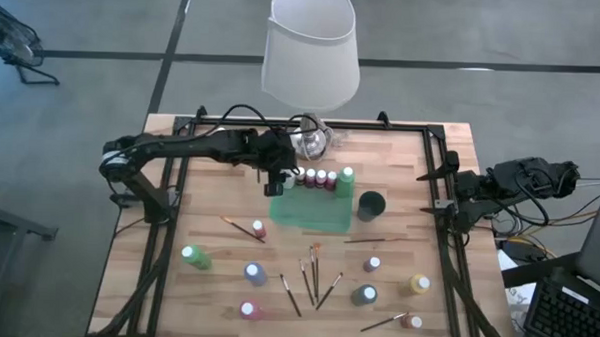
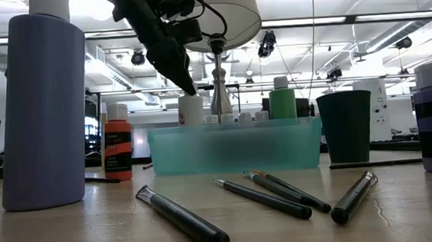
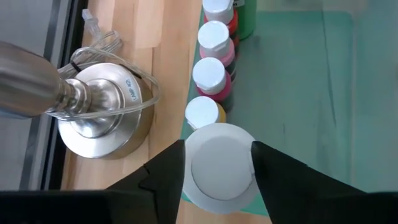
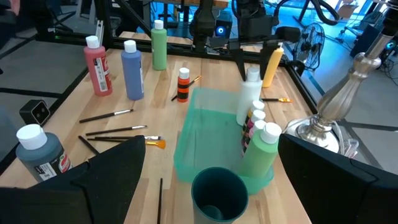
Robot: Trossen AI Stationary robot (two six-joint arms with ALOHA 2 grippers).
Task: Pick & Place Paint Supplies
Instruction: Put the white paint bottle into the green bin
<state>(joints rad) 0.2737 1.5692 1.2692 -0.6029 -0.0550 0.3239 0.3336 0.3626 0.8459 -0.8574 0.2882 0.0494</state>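
The tabletop carries a lamp at its far edge, a teal tray near the middle and a dark cup just beside the tray. The left arm reaches from the left edge across to the tray's far left corner, wrist bent down, its left gripper over a white bottle that stands at the end of a row of small bottles along the tray's far wall. The jaws sit to either side of the white cap, close to it but not yet shut on it; a firm hold does not show. The main risk is that a finger catches the cap as the jaws close and tips the tall bottle into its neighbours or against the lamp base close by. The right gripper waits at the right edge, jaws wide and empty. More bottles, among them a green bottle, and loose brushes lie scattered on the near half, not yet put away.
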